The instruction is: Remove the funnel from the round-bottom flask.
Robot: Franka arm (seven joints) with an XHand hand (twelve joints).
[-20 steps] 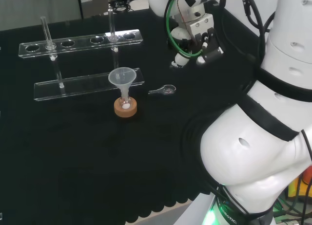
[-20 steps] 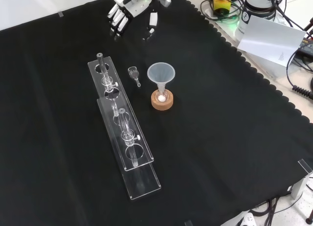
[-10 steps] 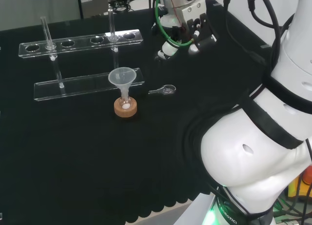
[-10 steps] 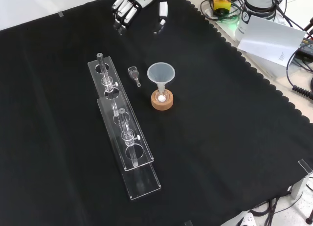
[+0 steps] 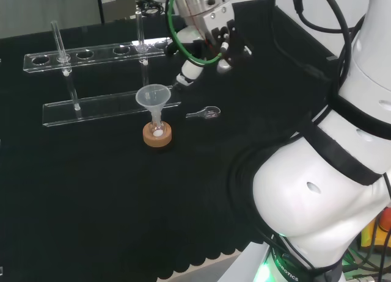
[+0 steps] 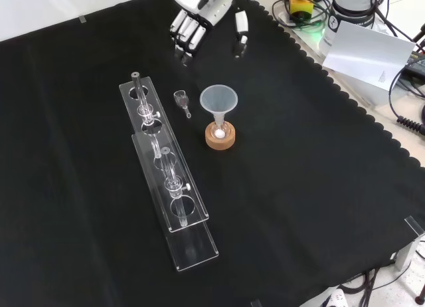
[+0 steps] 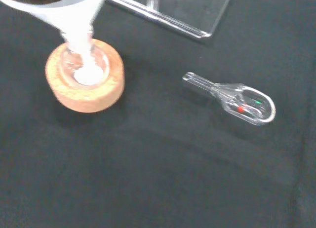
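Funnel [image 5: 153, 97], frame centre, in flask [image 5: 158, 130]: we judge it light, slippery; grip the cone rim. Robot hand [image 6: 199, 20] released, fingers straight.

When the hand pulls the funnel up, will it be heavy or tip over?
Probably light: the funnel looks like thin, see-through plastic. It may wobble, since its wide cup sits high on a thin stem in the small flask. The cork ring should steady the flask.

1 funnel [image 6: 218, 100], 1 round-bottom flask [image 7: 85, 70], 1 cork ring [image 6: 220, 137], 1 clear scoop [image 7: 232, 98], 1 clear tube rack [image 6: 168, 170], 2 glass tubes racked [image 5: 59, 39] [image 5: 140, 32], 1 hand [image 6: 199, 18].
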